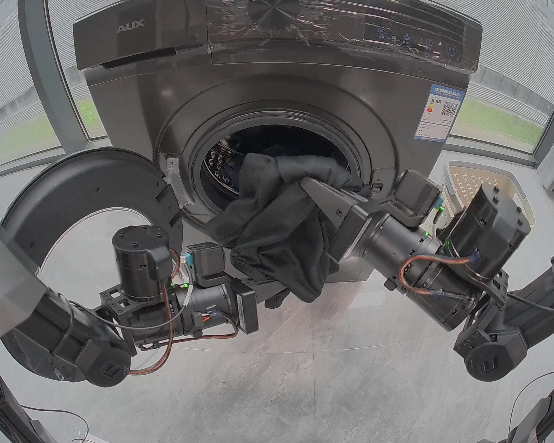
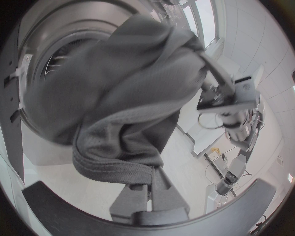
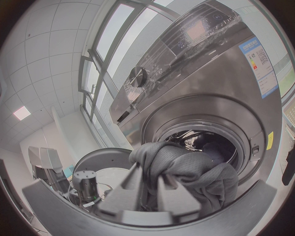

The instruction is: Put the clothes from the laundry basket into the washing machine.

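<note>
Washer (image 1: pixel 277 86): a grey front-loader stands against a run of windows (image 1: pixel 34 115). Its control dial (image 1: pixel 273 11) sits at top centre and a blue-edged sticker (image 1: pixel 440 112) marks the front panel's upper right.

Door (image 1: pixel 86 184): the round door is swung fully open on the robot's left, leaving the drum (image 1: pixel 222 164) exposed. A dark bluish shape lies deeper inside, too dim to identify.

Garment (image 1: pixel 277 225): one dark grey piece of clothing is held up in front of the drum's mouth. Its bunched upper part is level with the opening. The rest hangs from the grippers in front of the washer, off the floor (image 1: pixel 346 357).

Right gripper (image 3: pixel 150 178): its two fingers are pinched on a fold at the garment's top, at the right side of the drum's mouth.

Left gripper (image 2: pixel 151 176): lower down and nearer the door, its fingers are pressed together on the garment's thick ribbed hem, holding the hanging end in front of the washer.

Basket (image 1: pixel 479 179): a cream, perforated laundry basket stands on the floor just to the washer's right, partly hidden behind the right arm. Its contents cannot be made out.

Floor: pale, grey-veined tile.
</note>
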Robot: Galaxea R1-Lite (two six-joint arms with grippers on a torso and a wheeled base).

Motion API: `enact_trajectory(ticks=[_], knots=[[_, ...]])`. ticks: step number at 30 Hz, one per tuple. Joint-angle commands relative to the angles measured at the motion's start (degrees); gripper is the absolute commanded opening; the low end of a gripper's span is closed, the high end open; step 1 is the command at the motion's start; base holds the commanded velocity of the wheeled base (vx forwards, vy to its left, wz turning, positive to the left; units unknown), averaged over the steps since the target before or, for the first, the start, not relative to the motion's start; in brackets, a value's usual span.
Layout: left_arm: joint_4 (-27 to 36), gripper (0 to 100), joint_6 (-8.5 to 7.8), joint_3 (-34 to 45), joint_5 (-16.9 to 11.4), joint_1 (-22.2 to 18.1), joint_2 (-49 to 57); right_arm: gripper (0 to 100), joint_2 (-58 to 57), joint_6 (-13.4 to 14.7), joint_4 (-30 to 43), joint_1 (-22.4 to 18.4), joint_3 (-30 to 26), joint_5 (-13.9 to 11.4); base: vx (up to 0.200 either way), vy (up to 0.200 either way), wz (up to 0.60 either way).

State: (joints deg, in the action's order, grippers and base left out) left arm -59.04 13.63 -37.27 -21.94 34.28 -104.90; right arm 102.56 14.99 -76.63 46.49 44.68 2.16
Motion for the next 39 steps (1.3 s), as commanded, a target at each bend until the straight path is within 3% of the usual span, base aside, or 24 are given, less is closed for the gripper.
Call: enact_trajectory(ticks=[1, 9, 12, 25, 34, 39], knots=[[-0.20, 0, 0.43, 1.14, 0.06, 0.79, 5.23, 100, 0.27, -0.14, -0.01, 0.53, -1.88, -0.14, 0.000, 0.000, 0.00], [-2.04, 0, 1.14, -0.17, 0.15, 0.26, 5.94, 100, -0.25, -0.14, 0.43, 0.53, -4.25, -0.14, 0.000, 0.000, 0.00], [-4.24, 0, 2.89, -0.61, 1.73, 0.26, 5.67, 100, -0.52, -0.49, -0.10, 0.18, -5.74, -0.14, 0.000, 0.000, 0.00], [-4.59, 0, 3.86, -4.48, 5.51, -0.27, 5.76, 100, -3.07, -3.48, -0.36, -1.85, -15.76, -1.10, 0.000, 0.000, 0.00], [-5.38, 0, 3.95, -4.13, 5.86, 0.26, 8.31, 100, -0.78, -3.74, -0.36, -2.90, -15.76, -1.28, 0.000, 0.000, 0.00], [-5.38, 0, 3.95, -4.13, 5.60, 0.00, 8.75, 100, 1.42, -4.97, -0.54, -5.63, -14.80, -3.04, 0.000, 0.000, 0.00]])
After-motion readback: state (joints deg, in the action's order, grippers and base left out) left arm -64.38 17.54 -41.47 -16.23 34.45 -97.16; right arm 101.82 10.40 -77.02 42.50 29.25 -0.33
